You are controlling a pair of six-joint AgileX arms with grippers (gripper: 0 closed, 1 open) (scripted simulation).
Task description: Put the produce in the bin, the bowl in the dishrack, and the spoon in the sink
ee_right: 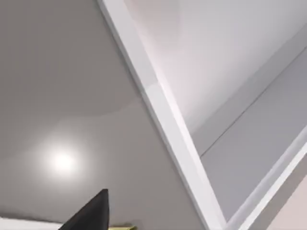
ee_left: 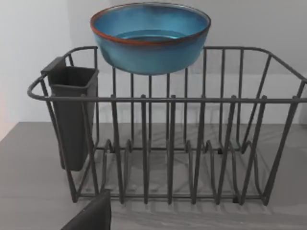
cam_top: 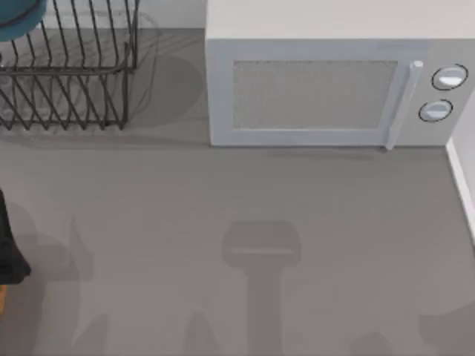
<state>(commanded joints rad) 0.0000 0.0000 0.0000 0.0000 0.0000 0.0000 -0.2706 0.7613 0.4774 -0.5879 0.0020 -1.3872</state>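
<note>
The teal-blue bowl (ee_left: pixel 150 43) with a reddish-brown edge sits upright on top of the far rods of the black wire dishrack (ee_left: pixel 168 143), tucked in the table's back left corner (cam_top: pixel 67 67). The top view catches the bowl (cam_top: pixel 18 18) at the rack's back left end. A dark piece of my left gripper (ee_left: pixel 91 215) shows in front of the rack, apart from it and from the bowl. My left arm (cam_top: pixel 11 245) is at the table's left edge. A dark piece of my right gripper (ee_right: pixel 91 213) hangs over grey counter beside a white edge. The produce, the spoon, the bin and the sink are out of view.
A white microwave (cam_top: pixel 326 89) with its door shut stands at the back, right of the rack. A dark cutlery holder (ee_left: pixel 72 115) hangs on one end of the rack. A white raised edge (cam_top: pixel 460 185) runs along the table's right side.
</note>
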